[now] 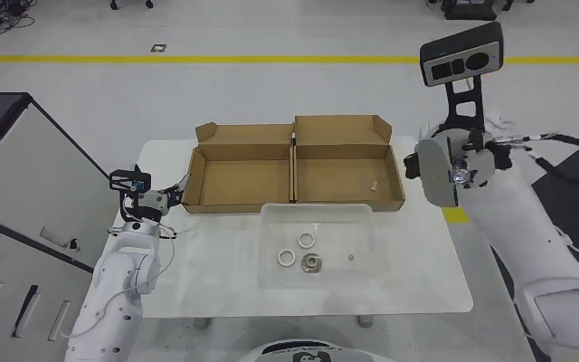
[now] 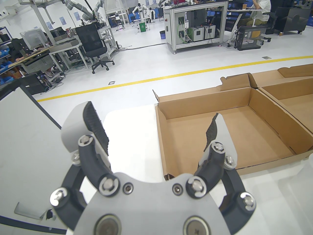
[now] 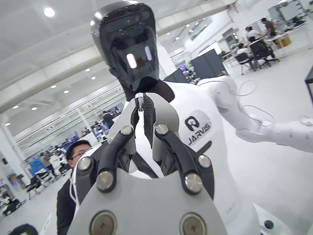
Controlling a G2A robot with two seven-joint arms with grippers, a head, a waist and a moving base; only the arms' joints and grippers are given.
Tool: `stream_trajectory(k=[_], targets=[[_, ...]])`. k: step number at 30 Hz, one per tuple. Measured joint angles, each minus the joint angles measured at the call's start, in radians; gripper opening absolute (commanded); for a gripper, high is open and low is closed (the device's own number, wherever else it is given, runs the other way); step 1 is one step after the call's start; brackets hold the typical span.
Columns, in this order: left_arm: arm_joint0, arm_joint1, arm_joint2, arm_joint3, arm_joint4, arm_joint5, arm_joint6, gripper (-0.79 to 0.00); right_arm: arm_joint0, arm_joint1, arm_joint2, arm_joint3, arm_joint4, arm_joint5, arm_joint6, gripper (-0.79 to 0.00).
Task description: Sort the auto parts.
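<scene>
While the left gripper (image 2: 152, 112) hangs wide open and empty at the nine o'clock edge of the white table (image 1: 226, 290), just beside the left brown cardboard box (image 1: 193, 176), the right gripper (image 3: 142, 99) hovers clear of the table at about three o'clock. Its fingers are pinched almost together on a small silver threaded bolt (image 3: 140, 105). The bolt lies lengthwise between the ribbed black pads (image 3: 148, 113), one end poking just past the tips.

A similar small bolt (image 1: 372, 187) lies in the right brown cardboard box (image 1: 395, 176), at one o'clock on the table, which suggests the held one belongs there. At six o'clock from the boxes, the clear plastic tray (image 1: 271, 217) holds two white rings (image 1: 308, 242), a round grey metal part (image 1: 312, 263) and, toward its three o'clock side, a tiny fastener (image 1: 351, 257).

The held bolt is probably light, hard and rigid. Its threads should give the ribbed pads some bite, though so slim a round shank could roll or pivot, so the grip is best kept across its middle. The rings look light and stiff, and each is best pinched across its rim with one finger through the hole. The metal part is likely the heaviest and smoothest piece and calls for a firm hold on its outer edge.
</scene>
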Motion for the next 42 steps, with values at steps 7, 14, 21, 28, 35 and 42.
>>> stream_trajectory(k=[7,14,21,28,35,42], targets=[[0.000,0.000,0.000,0.000,0.000,0.000,0.000,0.000,0.006,-0.042,-0.032,0.009,0.125,0.033,0.032,-0.785],[0.000,0.000,0.000,0.000,0.000,0.000,0.000,0.000,0.014,-0.074,-0.045,0.034,0.115,0.042,0.016,-0.785],[0.000,0.000,0.000,0.000,0.000,0.000,0.000,0.000,0.016,-0.090,-0.032,0.055,-0.027,0.044,-0.055,-0.785],[0.000,0.000,0.000,0.000,0.000,0.000,0.000,0.000,0.008,-0.091,0.005,0.045,-0.225,0.076,-0.134,-0.785],[0.000,0.000,0.000,0.000,0.000,0.000,0.000,0.000,-0.032,-0.104,0.031,0.020,-0.148,0.090,-0.119,-0.785],[0.000,0.000,0.000,0.000,0.000,0.000,0.000,0.000,-0.074,-0.129,0.042,0.012,0.033,0.105,-0.079,-0.785]])
